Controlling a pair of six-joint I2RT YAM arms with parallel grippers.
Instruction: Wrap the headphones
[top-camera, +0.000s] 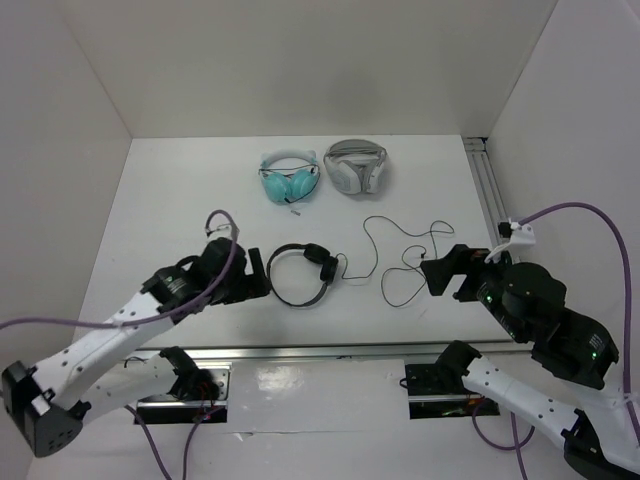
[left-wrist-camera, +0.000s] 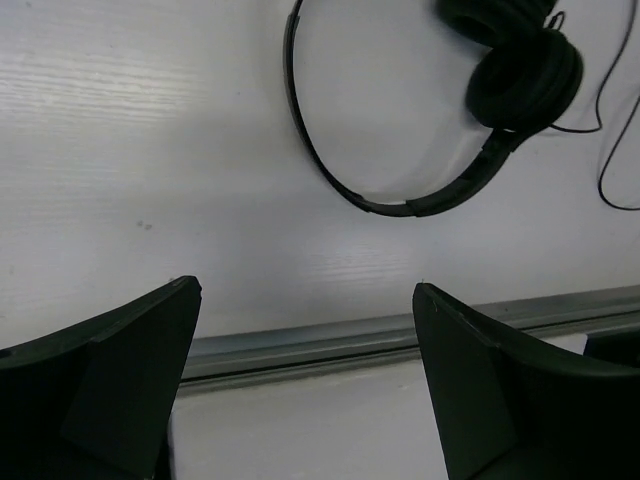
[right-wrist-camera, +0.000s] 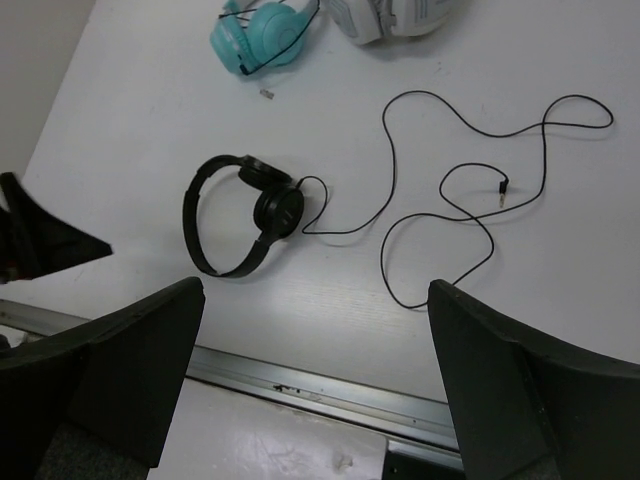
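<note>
Left gripper (top-camera: 256, 271), jaws apart, sits just left of the headphones (top-camera: 321, 262); their cable (right-wrist-camera: 386, 150) trails toward the right gripper (top-camera: 433, 272), also spread wide.

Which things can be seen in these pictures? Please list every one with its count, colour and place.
black headphones: one, black, lying flat near the middle of the table
cable: one, thin and black, running in loose loops from the black headphones toward the right
teal headphones: one, teal, at the far side, left of the pale pair
white-and-grey headphones: one, white and grey, at the far side
table: one, white, walled on three sides
metal rail: one, silver, along the near edge
left arm: one, white and black, near left
right arm: one, white and black, near right
left pincer: one, black, open, beside the black headphones
right pincer: one, black, open, by the cable
</note>
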